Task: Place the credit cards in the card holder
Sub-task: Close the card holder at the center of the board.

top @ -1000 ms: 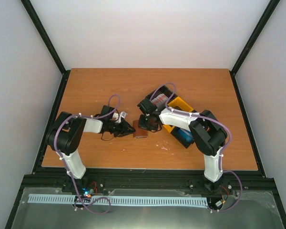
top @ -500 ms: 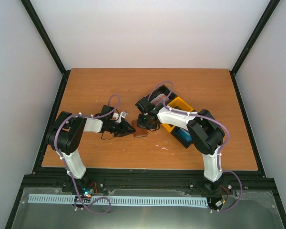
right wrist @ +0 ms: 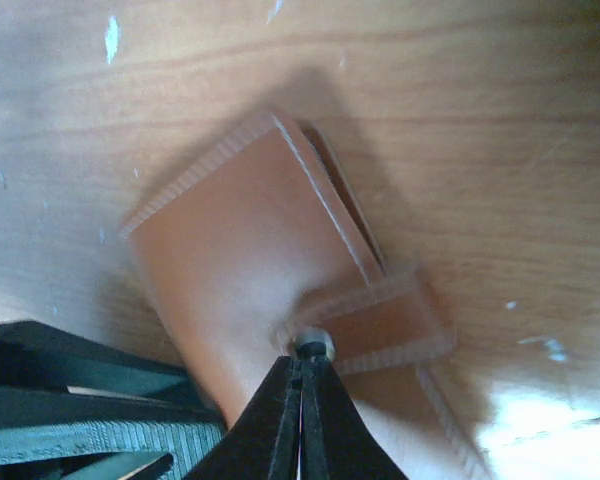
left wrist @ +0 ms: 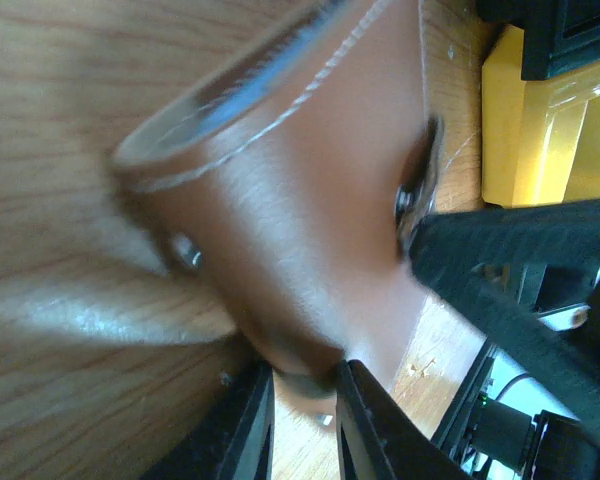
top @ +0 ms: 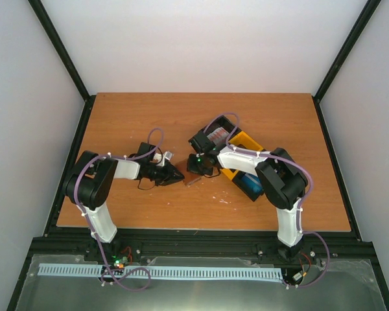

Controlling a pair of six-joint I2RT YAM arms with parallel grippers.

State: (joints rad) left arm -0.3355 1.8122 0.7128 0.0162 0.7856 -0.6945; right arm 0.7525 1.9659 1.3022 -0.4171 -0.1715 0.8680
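Note:
The brown card holder (top: 192, 180) stands on the table between the two arms, a blue card inside it showing at the top edge in the left wrist view. My left gripper (top: 178, 176) (left wrist: 302, 385) is shut on the lower edge of the card holder (left wrist: 310, 200). My right gripper (top: 196, 170) (right wrist: 308, 358) is shut, and its tips touch the metal snap (right wrist: 310, 345) on the tab (right wrist: 380, 320) of the card holder (right wrist: 230, 240). Red-and-white credit cards (top: 215, 137) lie in a black bin behind the right arm. Blue credit cards (top: 250, 184) sit in the nearer bin.
A row of bins runs diagonally right of centre: a black bin (top: 230, 123) at the far end, then a yellow bin (top: 245, 140) (left wrist: 540, 120). The right arm reaches over them. Small white specks (top: 222, 197) dot the wood near the card holder.
The right gripper shifted slightly left and then back, staying at the card holder's tab. The left gripper kept its hold and barely moved.

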